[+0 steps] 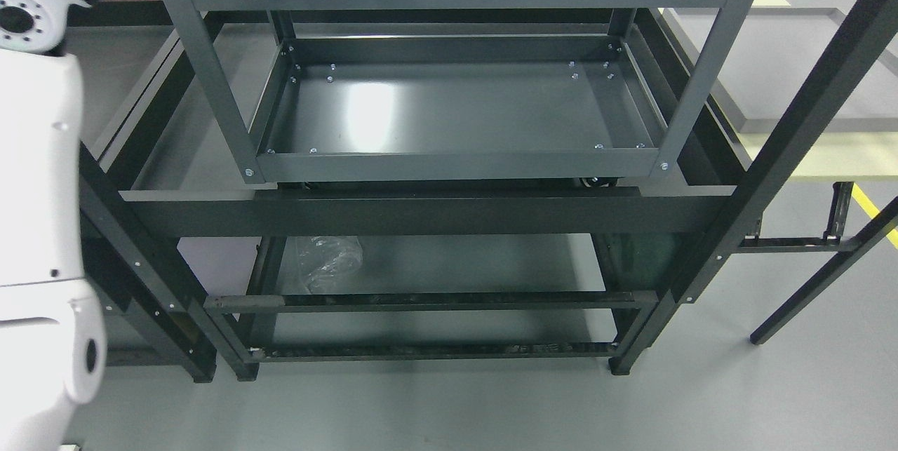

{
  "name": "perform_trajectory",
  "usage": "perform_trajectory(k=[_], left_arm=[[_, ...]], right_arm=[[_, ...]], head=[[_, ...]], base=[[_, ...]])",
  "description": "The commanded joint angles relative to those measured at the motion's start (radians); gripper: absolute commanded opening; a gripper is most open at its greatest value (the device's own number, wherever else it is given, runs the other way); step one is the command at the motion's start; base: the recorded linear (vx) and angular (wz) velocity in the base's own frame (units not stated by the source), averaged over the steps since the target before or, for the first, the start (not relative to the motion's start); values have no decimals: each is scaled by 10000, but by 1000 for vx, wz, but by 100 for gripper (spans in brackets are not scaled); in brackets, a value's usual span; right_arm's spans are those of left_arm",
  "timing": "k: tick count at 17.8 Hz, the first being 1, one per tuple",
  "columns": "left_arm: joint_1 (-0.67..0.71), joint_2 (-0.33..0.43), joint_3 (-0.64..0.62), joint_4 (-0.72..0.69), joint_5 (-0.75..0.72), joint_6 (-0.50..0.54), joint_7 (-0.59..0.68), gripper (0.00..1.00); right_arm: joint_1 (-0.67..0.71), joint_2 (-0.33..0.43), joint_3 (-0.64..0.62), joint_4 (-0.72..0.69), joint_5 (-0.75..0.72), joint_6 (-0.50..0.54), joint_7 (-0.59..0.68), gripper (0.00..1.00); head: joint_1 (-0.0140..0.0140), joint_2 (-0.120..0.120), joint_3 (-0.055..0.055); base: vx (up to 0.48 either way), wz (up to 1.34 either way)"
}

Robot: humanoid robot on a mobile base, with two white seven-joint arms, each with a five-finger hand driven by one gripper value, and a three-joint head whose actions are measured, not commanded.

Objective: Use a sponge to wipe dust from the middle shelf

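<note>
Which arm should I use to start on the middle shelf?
Left, tentatively. Only the left arm is in view, raised along the left edge beside the middle shelf. Its hand is out of frame, and only a sliver of the sponge shows at the top edge; no right arm is visible.

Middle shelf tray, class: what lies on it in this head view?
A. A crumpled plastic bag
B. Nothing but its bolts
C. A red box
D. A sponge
B: the middle shelf shows only bare grey metal with bolts at its corners; the plastic bag lies on a lower level, and only a sliver of the sponge is in view, at the top edge.
</note>
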Motion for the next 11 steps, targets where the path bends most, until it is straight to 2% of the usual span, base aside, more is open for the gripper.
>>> perform_trajectory(k=[1, 2, 5, 6, 8, 10, 11], left_arm=[[1661, -2537, 1301, -750, 1592, -5, 190, 0], [2213, -2537, 996, -704, 1760, 222, 571, 0], [3855, -2537, -354, -765, 3565, 2489, 3421, 1], [4330, -2537, -752, -780, 4133, 2754, 4112, 1], [5204, -2537, -1565, -993, 4505, 2756, 4698, 1], [6156, -2537, -2820, -1270, 5041, 2802, 5571, 1], [6662, -2537, -3632, -1347, 5287, 2863, 6472, 1]], right_arm=[[2, -175, 0, -175, 0, 724, 8, 100], [2, -175, 0, -175, 0, 724, 8, 100], [2, -175, 0, -175, 0, 724, 8, 100], [2, -175, 0, -175, 0, 724, 8, 100], [2, -175, 0, -175, 0, 724, 8, 100], [2, -175, 0, -175, 0, 739, 8, 100], [-13, -175, 0, -175, 0, 724, 8, 100]], head=[[0, 0, 0], [0, 0, 0], [0, 0, 0], [0, 0, 0], [0, 0, 0], [0, 0, 0], [0, 0, 0]], base=[[0, 0], [0, 0], [0, 0], [0, 0], [0, 0], [0, 0], [0, 0]])
